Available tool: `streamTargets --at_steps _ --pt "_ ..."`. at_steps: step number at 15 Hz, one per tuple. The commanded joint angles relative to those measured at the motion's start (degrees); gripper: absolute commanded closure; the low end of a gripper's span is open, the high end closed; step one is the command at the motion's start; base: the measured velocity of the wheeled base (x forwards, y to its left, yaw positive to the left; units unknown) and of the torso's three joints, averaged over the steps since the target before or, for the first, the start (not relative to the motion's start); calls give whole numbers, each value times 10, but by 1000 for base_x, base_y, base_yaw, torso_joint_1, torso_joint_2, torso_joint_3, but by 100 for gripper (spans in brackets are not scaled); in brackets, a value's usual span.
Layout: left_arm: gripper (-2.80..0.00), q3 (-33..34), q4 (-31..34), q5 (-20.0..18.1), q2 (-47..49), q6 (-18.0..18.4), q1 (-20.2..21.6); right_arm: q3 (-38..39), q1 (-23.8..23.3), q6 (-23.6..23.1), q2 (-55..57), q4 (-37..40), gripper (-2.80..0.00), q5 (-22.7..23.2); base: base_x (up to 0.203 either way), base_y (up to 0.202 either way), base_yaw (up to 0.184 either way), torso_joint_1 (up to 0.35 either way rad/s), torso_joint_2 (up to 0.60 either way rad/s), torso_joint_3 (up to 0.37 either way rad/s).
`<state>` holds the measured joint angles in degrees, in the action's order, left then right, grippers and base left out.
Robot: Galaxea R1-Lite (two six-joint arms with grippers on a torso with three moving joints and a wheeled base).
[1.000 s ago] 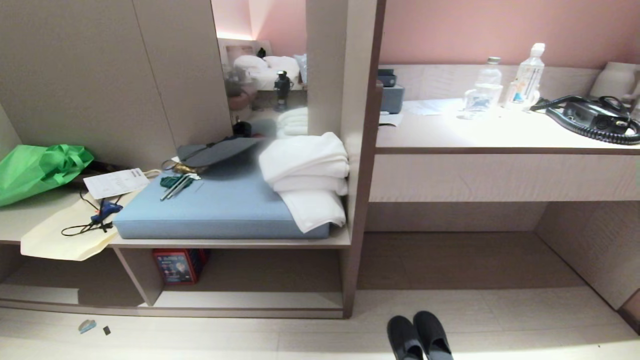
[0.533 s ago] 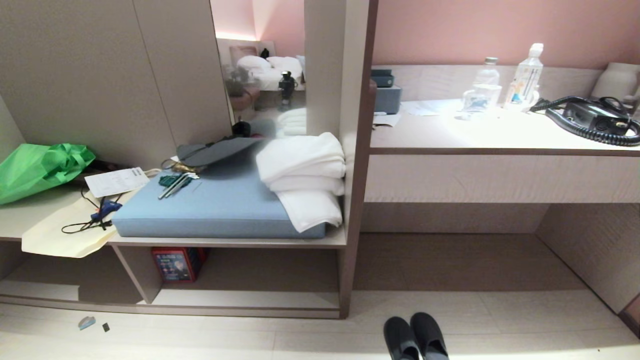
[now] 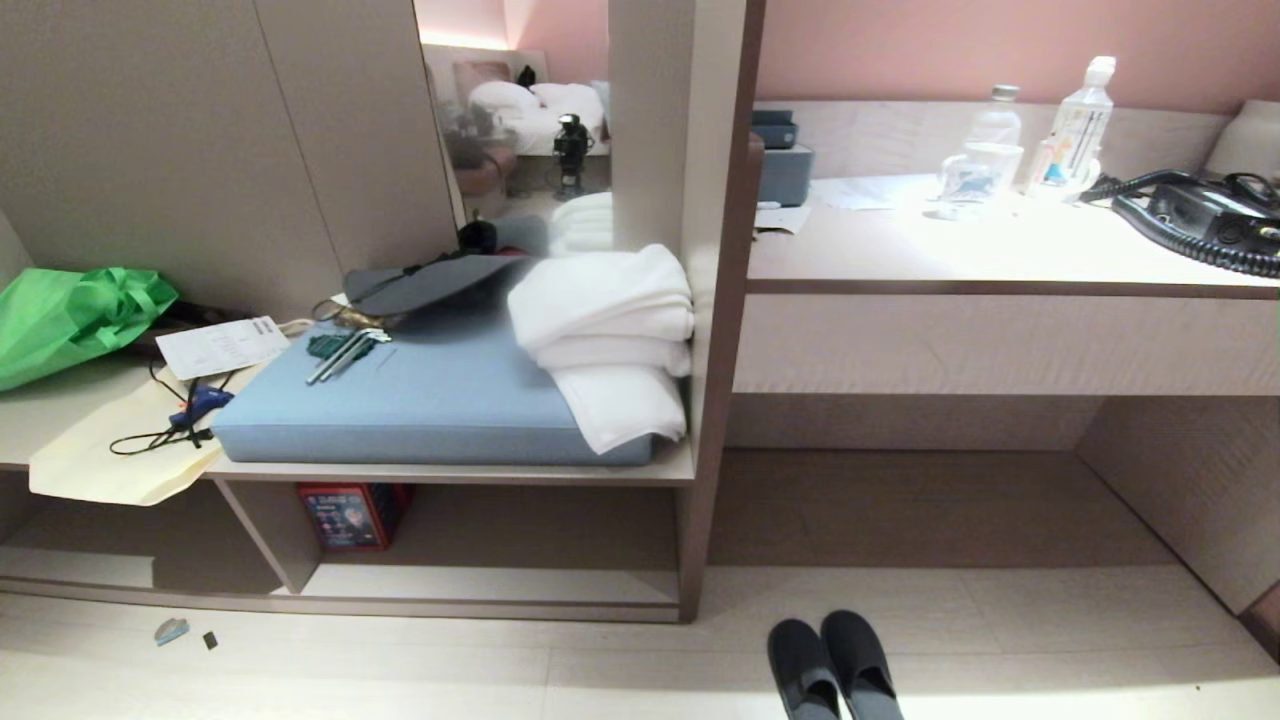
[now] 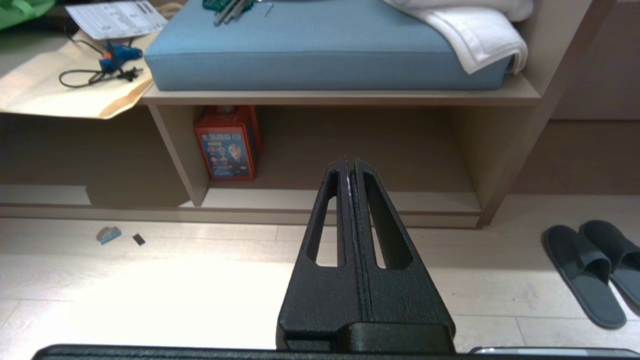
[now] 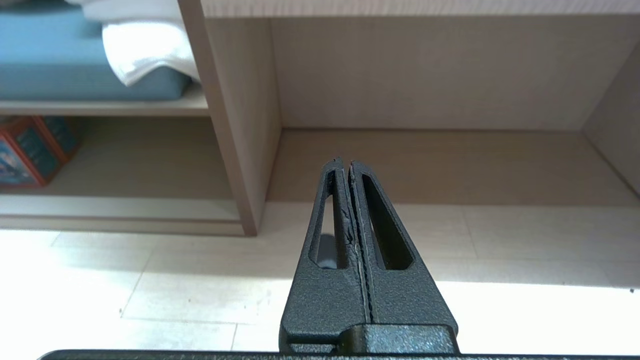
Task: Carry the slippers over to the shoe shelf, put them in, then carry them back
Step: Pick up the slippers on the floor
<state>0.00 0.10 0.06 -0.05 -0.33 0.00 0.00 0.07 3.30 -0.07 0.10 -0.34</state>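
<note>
Fingers (image 4: 350,165) of left gripper pressed together, empty — right gripper (image 5: 346,164) likewise. Slippers (image 3: 835,668) side by side on floor, right of the shoe shelf (image 3: 480,585) — untouched.

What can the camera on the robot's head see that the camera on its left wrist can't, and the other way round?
Only the head view shows the desk counter with its bottles and the corded hair dryer. Only the left wrist view shows the left pincer, shut and empty, hanging above the floor. Both show the slippers lying on the floor, the shoe shelf, the blue cushion and the white towels.
</note>
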Motion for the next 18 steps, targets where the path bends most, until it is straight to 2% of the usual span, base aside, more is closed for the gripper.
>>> streamTargets --at_steps 1,18 --pt "0 0 0 0 0 0 0 0 0 0 0 0 0 0 0 0 0 7 1 -192" --pt "0 0 -1 0 0 -1 0 0 0 0 0 0 0 0 0 0 0 4 3 -198"
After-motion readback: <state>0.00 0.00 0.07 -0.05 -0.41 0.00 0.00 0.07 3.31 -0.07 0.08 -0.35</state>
